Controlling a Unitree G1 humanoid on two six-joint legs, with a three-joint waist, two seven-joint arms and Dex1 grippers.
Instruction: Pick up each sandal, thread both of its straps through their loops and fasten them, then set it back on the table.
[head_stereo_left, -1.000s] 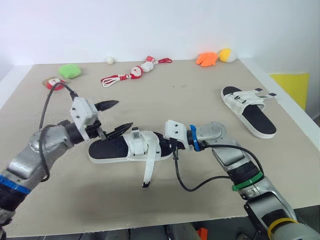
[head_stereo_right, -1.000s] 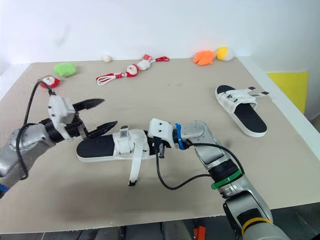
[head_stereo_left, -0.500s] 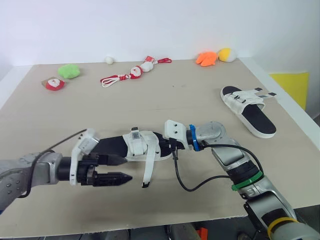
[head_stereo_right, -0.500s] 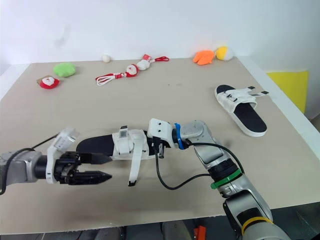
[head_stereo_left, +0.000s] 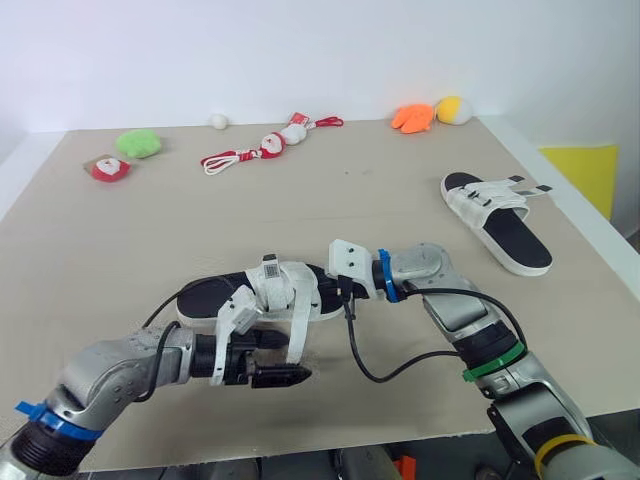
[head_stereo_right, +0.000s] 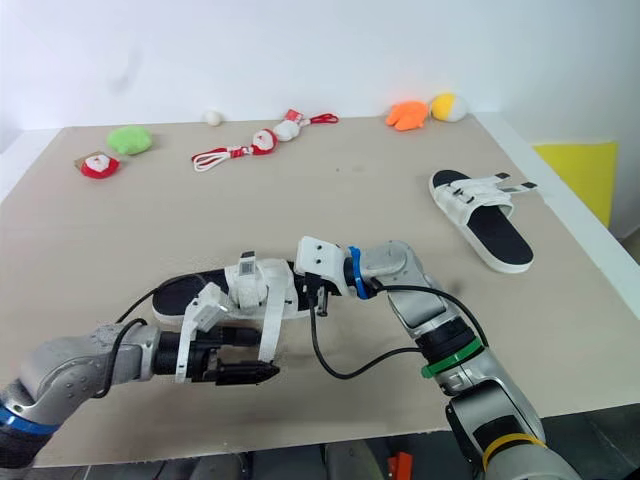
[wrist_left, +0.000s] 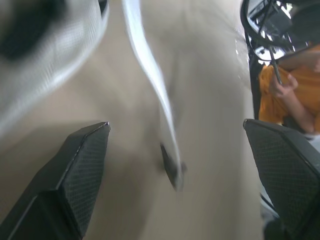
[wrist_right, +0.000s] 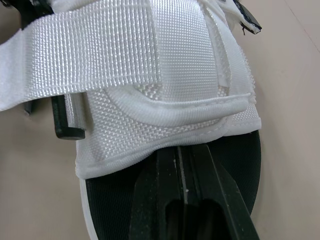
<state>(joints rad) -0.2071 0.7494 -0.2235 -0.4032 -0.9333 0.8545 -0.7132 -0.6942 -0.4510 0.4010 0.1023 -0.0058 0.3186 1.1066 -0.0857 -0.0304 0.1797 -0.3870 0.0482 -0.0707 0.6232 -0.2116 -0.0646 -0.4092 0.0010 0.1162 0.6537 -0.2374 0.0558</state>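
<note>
The near sandal (head_stereo_left: 262, 293), black-soled with a white upper, lies at the table's front centre. One loose strap (head_stereo_left: 297, 338) hangs from it toward the front edge. My left gripper (head_stereo_left: 290, 358) is open, its fingers (wrist_left: 80, 175) spread wide on either side of that strap (wrist_left: 150, 75) without touching it. My right gripper (wrist_right: 185, 200) is shut. It lies on the footbed at the sandal's right end, with its tips hidden under the white upper (wrist_right: 150, 95). The second sandal (head_stereo_left: 497, 220) rests at the right, its straps loose.
Along the far edge lie a green plush (head_stereo_left: 140, 142), a red-and-white toy (head_stereo_left: 108, 167), a santa lanyard (head_stereo_left: 265, 147), an orange toy (head_stereo_left: 413, 117) and a yellow ball (head_stereo_left: 455, 108). A person in orange (wrist_left: 285, 85) sits beyond the table's front edge.
My left gripper swung from the sandal's left end round to the front, then moved right until its open fingers bracketed the hanging strap. The right arm and the sandal stayed put.
</note>
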